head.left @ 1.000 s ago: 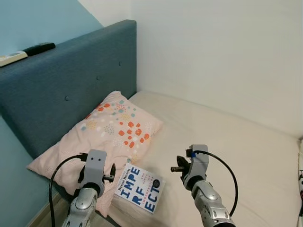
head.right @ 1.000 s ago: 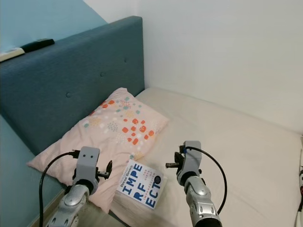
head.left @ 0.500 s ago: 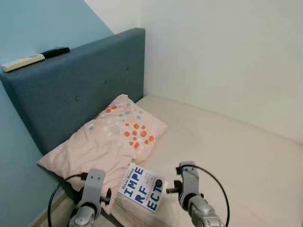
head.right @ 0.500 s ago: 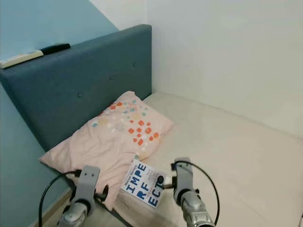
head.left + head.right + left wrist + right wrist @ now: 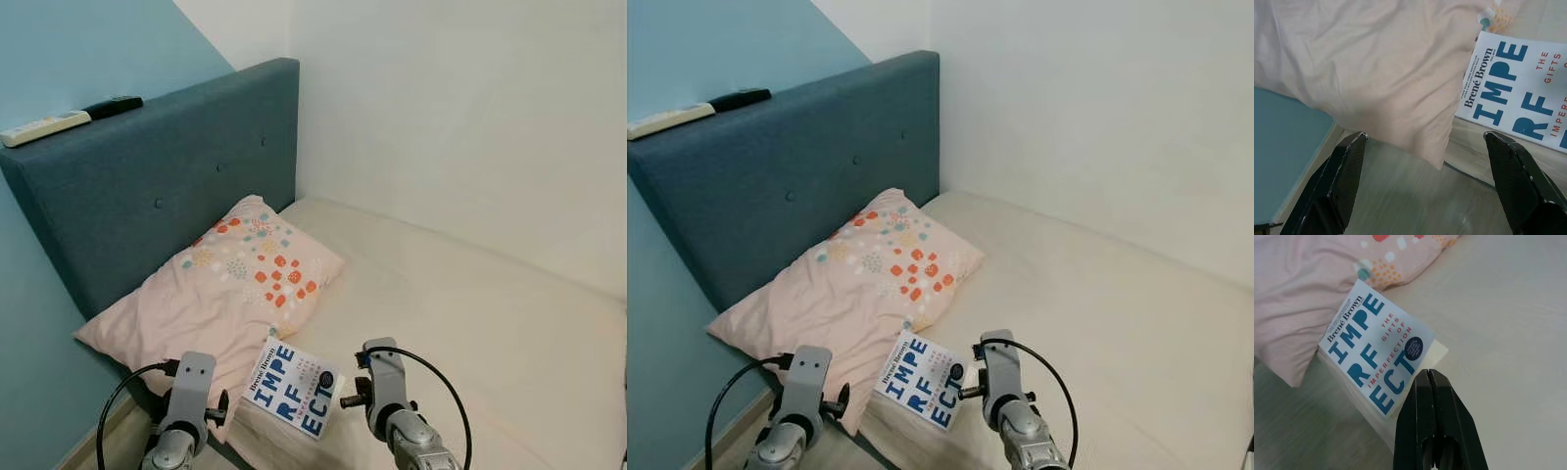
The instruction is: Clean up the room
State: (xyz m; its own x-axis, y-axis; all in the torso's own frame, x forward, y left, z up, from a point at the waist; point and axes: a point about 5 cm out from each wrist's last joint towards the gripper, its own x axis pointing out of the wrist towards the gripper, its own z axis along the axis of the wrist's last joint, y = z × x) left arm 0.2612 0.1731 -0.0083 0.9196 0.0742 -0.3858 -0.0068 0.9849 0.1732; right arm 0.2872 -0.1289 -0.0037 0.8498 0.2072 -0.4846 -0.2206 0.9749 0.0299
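A white book (image 5: 292,390) with big blue letters lies flat at the near corner of the cream mattress (image 5: 470,294), one edge against a pink patterned pillow (image 5: 220,289). My left gripper (image 5: 1424,134) is open, hovering over the pillow's corner and the bed edge, just left of the book (image 5: 1513,98). My right gripper (image 5: 1428,373) is shut with nothing in it, its tip well above the mattress at the book's (image 5: 1376,352) right side. In the left eye view the right gripper (image 5: 348,399) sits right beside the book.
A dark blue padded headboard (image 5: 147,186) rises behind the pillow, with a white remote (image 5: 44,124) and a black remote (image 5: 113,104) on its top. White walls close the far side. A strip of wooden floor (image 5: 1400,196) lies below the bed edge.
Since a second ago the camera has shifted so the scene sits a little lower, and both arms show lower in the picture. Book and pillow lie as before.
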